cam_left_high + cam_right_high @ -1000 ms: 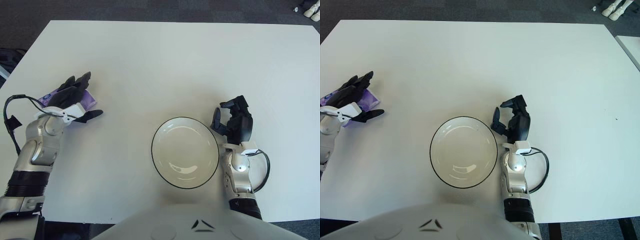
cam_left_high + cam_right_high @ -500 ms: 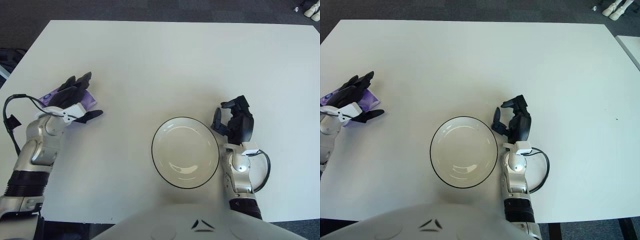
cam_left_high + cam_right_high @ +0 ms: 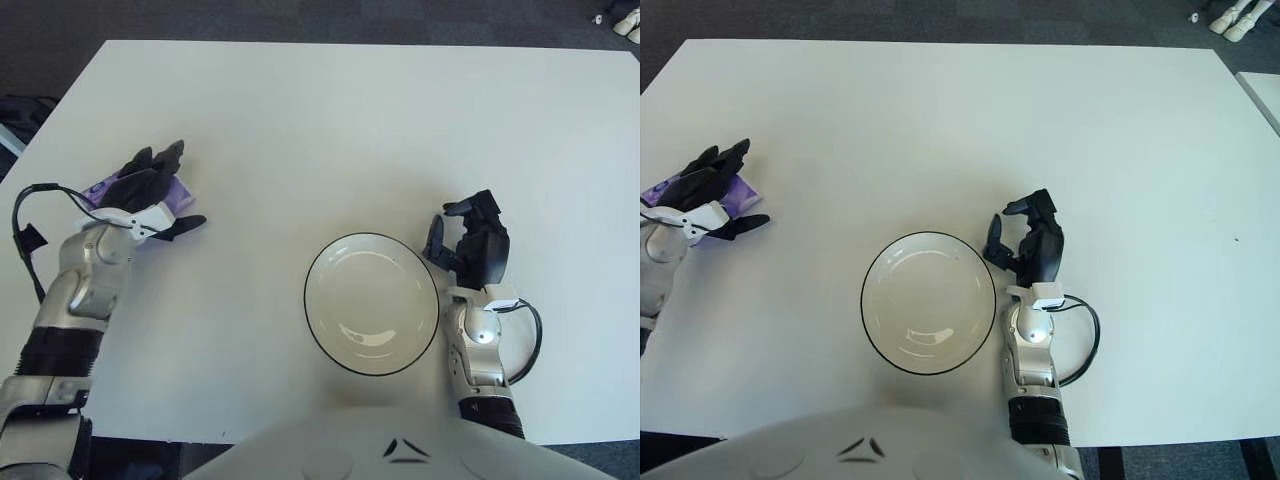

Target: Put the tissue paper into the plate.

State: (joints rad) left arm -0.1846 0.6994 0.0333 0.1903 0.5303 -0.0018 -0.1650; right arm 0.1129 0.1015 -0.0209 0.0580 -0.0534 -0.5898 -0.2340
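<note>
A purple tissue pack lies flat on the white table at the left. My left hand rests over it with fingers spread across its top and the thumb out to the right; most of the pack is hidden under the hand. A white plate with a dark rim stands empty at the centre right. My right hand is parked just right of the plate, fingers loosely curled, holding nothing.
A cable loops beside my right wrist. The table's front edge runs close to my body. Dark floor lies beyond the far edge.
My left forearm has shifted slightly to the right, with the hand still over the tissue pack. The right hand and the plate have not moved.
</note>
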